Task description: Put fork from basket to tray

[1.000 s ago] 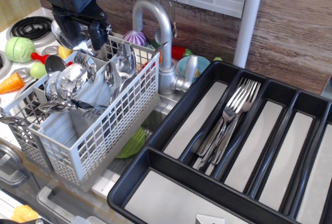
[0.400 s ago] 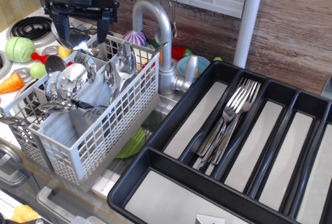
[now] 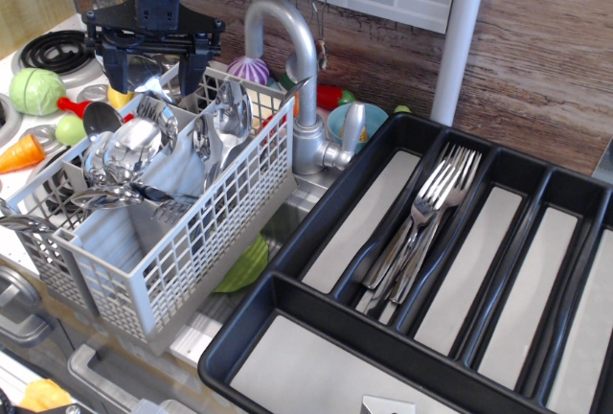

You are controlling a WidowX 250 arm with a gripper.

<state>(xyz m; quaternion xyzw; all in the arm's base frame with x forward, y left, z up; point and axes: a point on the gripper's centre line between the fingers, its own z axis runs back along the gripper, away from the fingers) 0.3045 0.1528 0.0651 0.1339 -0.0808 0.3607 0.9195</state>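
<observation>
Observation.image shows your tool [image 3: 153, 71] has turned square over the basket [image 3: 182, 241] at the table's far-left corner, jaws spread and empty. Your next fork [image 3: 153, 112] waits in the basket, not yet in the tray [image 3: 316, 218].

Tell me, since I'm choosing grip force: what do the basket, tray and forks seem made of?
Basket: probably matte light grey plastic, moulded square lattice. Tray: likely black plastic, slight sheen on its walls, grey bottoms. Forks: apparently polished metal, bright reflections.
</observation>
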